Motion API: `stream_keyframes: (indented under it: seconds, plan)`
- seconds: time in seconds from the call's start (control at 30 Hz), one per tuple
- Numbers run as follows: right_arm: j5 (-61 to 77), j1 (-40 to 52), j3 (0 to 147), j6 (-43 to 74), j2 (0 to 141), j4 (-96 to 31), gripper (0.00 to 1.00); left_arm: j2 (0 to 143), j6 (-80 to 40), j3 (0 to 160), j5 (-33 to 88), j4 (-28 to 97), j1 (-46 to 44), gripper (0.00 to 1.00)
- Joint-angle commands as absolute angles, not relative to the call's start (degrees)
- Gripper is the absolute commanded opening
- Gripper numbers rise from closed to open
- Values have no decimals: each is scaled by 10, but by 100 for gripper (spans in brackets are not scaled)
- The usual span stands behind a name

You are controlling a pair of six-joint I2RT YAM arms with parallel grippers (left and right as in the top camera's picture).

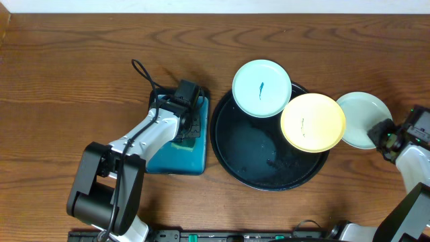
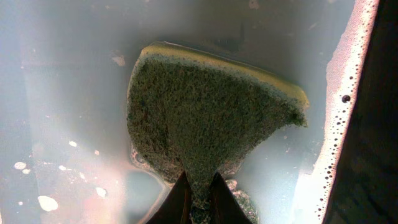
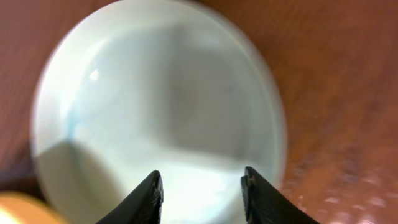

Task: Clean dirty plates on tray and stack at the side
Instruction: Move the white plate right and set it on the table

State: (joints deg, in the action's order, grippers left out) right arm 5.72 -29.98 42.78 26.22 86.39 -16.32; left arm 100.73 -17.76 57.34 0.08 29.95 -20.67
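The large round black tray [image 1: 248,158] holds a mint-white plate [image 1: 261,88] with a dark smear near its centre, and a pale yellow plate [image 1: 312,122] with a faint smear on its right rim. A second mint plate [image 1: 363,119] lies on the table right of the tray, looking clean in the right wrist view [image 3: 161,106]. My right gripper [image 1: 384,134] is open with its fingers [image 3: 202,177] over that plate's near edge. My left gripper [image 1: 188,128] is shut [image 2: 199,199] on a green-and-yellow sponge [image 2: 205,118] in soapy water.
A smaller rectangular black tray with a teal inside [image 1: 178,161] stands left of the round tray and holds the foamy water [image 2: 339,118]. The yellow plate's edge [image 3: 18,208] shows at the lower left of the right wrist view. The table is brown wood [image 1: 67,74].
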Motion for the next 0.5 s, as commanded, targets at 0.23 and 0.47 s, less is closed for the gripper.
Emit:
stream_keyframes:
  seconds: [0.23, 0.47]
  plan:
    - [267, -260, 437, 102, 865, -154, 49, 1034, -179, 553, 11, 305, -204, 7]
    - [269, -256, 437, 89, 865, -186, 50, 1034, -178, 553, 11, 305, -204, 8]
